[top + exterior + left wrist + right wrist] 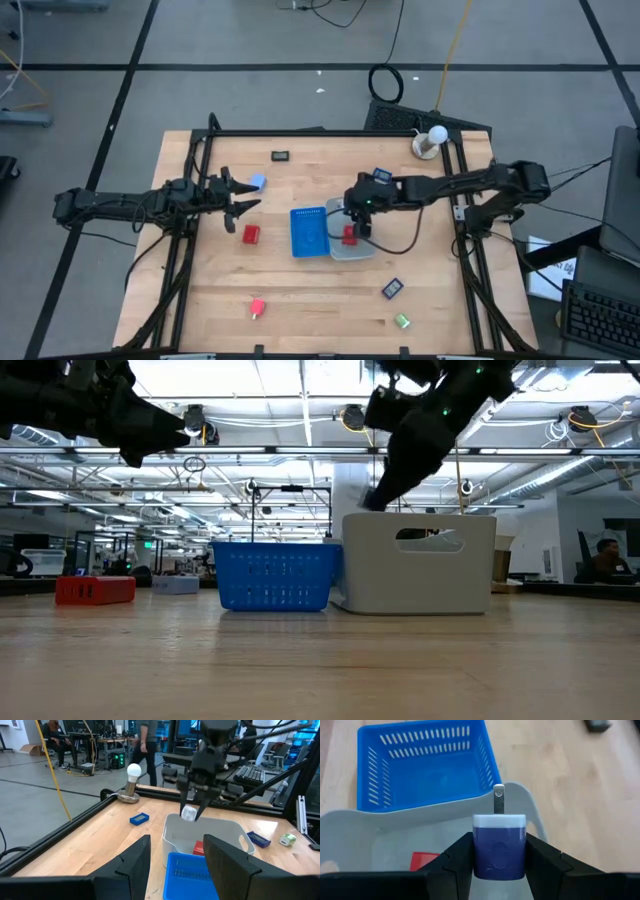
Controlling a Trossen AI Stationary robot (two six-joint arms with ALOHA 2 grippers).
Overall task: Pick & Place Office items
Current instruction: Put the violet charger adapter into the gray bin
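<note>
My right gripper (357,222) hangs over the pale tray (368,250), shut on a dark blue block with a white end and metal prongs (499,847). A red block (424,861) lies inside that tray. The blue ribbed tray (309,231) stands against the pale tray's left side. My left gripper (245,197) is open at the table's left, level above the wood, with a pale blue block (257,182) just beyond its fingertips. A red block (250,234) lies near it on the table. My right gripper pinches the dark blue block by its two side faces (479,851) between both fingers, coming from above and pointing down. The block is lifted clear above the pale tray's opening, its white pronged end (499,820) sticking out past the fingertips.
Loose on the wood lie a black flat piece (281,155), dark blue pieces (381,175) (392,288), a green block (401,321) and a small red block (257,307). A light bulb on a stand (430,140) sits at the far right corner. Black rails edge the table.
</note>
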